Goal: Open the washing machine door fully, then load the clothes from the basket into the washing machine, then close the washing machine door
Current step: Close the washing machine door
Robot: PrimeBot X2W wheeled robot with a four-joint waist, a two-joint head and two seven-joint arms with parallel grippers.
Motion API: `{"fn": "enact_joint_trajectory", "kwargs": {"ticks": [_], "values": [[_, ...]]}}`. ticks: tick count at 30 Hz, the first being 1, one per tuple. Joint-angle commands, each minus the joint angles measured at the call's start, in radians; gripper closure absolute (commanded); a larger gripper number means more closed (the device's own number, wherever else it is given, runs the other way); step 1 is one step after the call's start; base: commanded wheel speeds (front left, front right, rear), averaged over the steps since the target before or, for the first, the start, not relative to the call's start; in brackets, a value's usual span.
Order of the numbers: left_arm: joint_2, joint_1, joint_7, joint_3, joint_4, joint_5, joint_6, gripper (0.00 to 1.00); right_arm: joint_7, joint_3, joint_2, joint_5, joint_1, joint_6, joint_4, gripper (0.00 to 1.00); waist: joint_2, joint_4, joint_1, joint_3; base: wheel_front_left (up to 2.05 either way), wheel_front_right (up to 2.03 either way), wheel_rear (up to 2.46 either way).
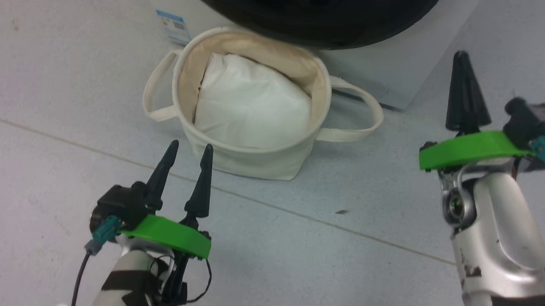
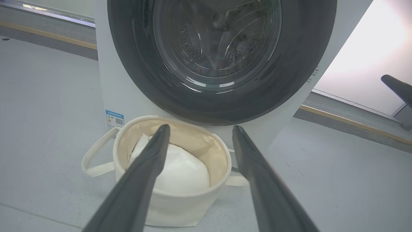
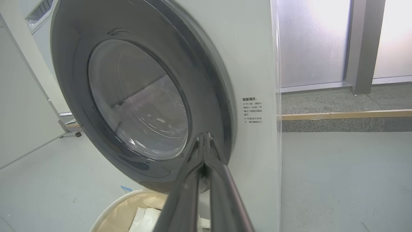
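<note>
Washing machine door (image 3: 135,96) stands shut behind the basket (image 1: 254,161) — rigid, hinged, its glossy rim likely slippery, so hook its edge. Left hand (image 1: 191,145) spread wide, empty — right hand (image 1: 461,57) pinched shut, empty.

The pale grey floor (image 1: 296,262) is crossed by a thin seam (image 1: 270,205) slanting from far left to near right. On its far side stands the basket (image 1: 254,163), with the washing machine (image 1: 393,71) on the floor just behind it. A small dark speck (image 1: 341,212) lies right of the basket, near the seam.
</note>
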Motion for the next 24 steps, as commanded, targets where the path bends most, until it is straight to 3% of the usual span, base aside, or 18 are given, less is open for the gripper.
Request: {"fn": "enact_joint_trajectory", "kwargs": {"ticks": [1,12,20,21,23,24], "values": [[0.016,0.014,-0.012,0.036,-0.022,0.016,-0.006,0.0,-0.005,0.026,0.021,0.01,0.027,0.0,-0.051,1.0,-0.0001,-0.043,0.0002,-0.054,0.0,0.0,0.0],[0.016,0.103,-0.012,0.079,-0.008,0.048,-0.027,0.0,-0.005,0.002,0.021,0.034,0.341,0.0,-0.256,1.0,-0.0001,-0.135,0.0002,-0.158,0.0,0.0,0.0],[0.016,0.119,-0.012,0.079,-0.006,0.063,-0.039,0.0,-0.005,-0.009,0.021,0.03,0.424,0.0,-0.282,1.0,-0.0001,-0.164,0.0002,-0.181,0.0,0.0,0.0],[0.016,0.119,-0.012,0.079,-0.009,0.063,-0.039,0.0,-0.005,-0.011,0.021,0.033,0.431,0.0,-0.28,0.95,-0.0001,-0.165,0.0002,-0.184,0.0,0.0,0.0],[0.016,0.122,-0.012,0.078,-0.014,0.065,-0.038,0.0,-0.005,-0.013,0.021,0.025,0.441,0.0,-0.281,0.72,-0.0001,-0.166,0.0002,-0.191,0.0,0.0,0.0],[0.016,0.123,-0.012,0.077,-0.018,0.066,-0.038,0.0,-0.005,-0.004,0.021,0.022,0.445,0.0,-0.285,0.0,-0.0001,-0.166,0.0002,-0.193,0.0,0.0,0.0]]}}
